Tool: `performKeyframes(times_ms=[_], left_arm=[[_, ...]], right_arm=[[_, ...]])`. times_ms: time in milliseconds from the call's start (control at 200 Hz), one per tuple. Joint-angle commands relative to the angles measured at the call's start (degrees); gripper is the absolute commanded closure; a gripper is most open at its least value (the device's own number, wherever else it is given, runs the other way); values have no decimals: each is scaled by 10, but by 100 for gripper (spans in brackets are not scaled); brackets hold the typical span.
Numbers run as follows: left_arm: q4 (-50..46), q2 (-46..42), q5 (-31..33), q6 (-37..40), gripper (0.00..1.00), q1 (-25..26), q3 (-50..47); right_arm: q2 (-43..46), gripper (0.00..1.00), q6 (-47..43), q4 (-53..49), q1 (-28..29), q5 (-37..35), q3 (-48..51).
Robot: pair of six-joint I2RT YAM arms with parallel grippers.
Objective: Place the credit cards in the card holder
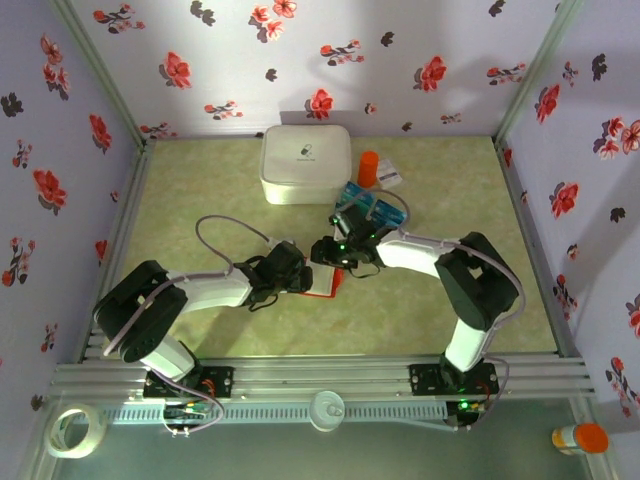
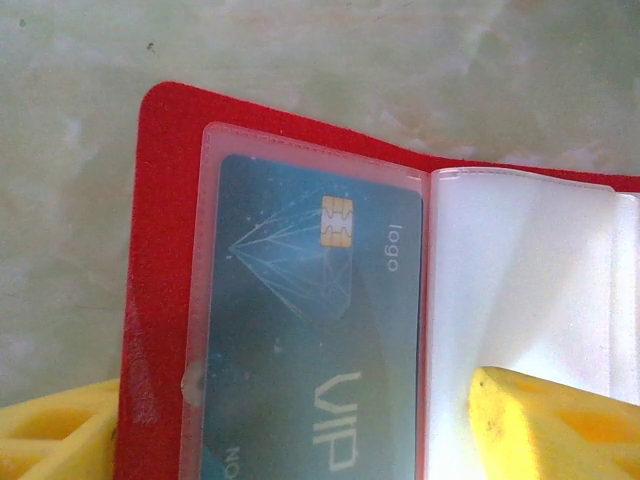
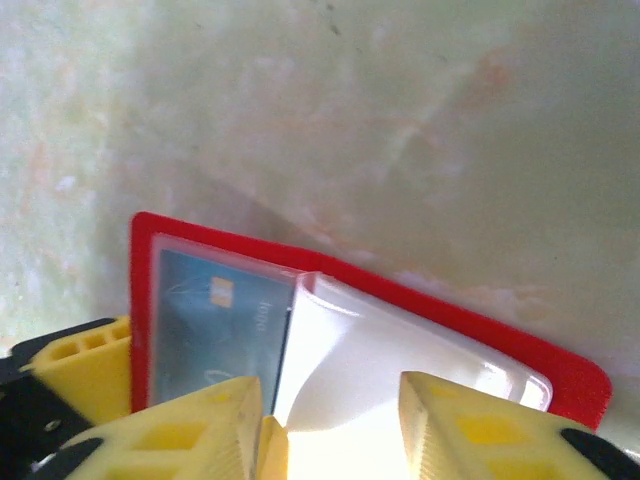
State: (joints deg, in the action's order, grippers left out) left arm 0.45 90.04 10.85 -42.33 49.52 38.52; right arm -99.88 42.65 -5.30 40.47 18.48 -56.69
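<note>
Card holder (image 1: 326,284) lies open and flat mid-table, red cover down, right where the two arms meet. From the left wrist its rounded far-left corner and its far edge are free, with bare tabletop beyond them. One teal card (image 2: 300,330) with a gold chip, marked "VIP" and "logo", sits inside the clear sleeve on the left half. The right half is a pale, glossy leaf (image 2: 520,290), bowed upward.

Left gripper (image 2: 295,380): jaws spread wide across the holder. One yellow finger (image 2: 50,430) is at the cover's left edge, the other over the pale leaf. Nothing is pinched.

Right gripper (image 3: 330,385): fingers stand apart with the raised leaf between them. I cannot tell whether either pad touches it. The red edge runs free past both fingers.

Remaining credit cards (image 1: 375,208) rest on their clear sheet just behind the right gripper, near the holder.

Table (image 1: 200,190): pale green, marbled, matte. There is open room left of the left arm and right of the right arm.

At the far side stand a white box (image 1: 305,163), an orange cylinder (image 1: 368,168) and a white packet (image 1: 390,178), close together.

Floral walls (image 1: 230,60) close three sides. A metal rail (image 1: 320,378) carries both bases, and a tape roll (image 1: 75,430) lies beyond its left end.
</note>
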Motion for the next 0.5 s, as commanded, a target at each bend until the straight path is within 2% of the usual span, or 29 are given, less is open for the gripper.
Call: performKeyframes(times_ms=[0, 380, 495], left_arm=[[26, 48, -80, -8, 25, 12, -24], [26, 45, -80, -8, 30, 12, -25], [27, 43, -80, -7, 29, 12, -25]], right_arm=[[20, 55, 13, 2, -5, -18, 20], [-9, 50, 30, 36, -5, -12, 42], [-7, 54, 26, 36, -5, -9, 43]])
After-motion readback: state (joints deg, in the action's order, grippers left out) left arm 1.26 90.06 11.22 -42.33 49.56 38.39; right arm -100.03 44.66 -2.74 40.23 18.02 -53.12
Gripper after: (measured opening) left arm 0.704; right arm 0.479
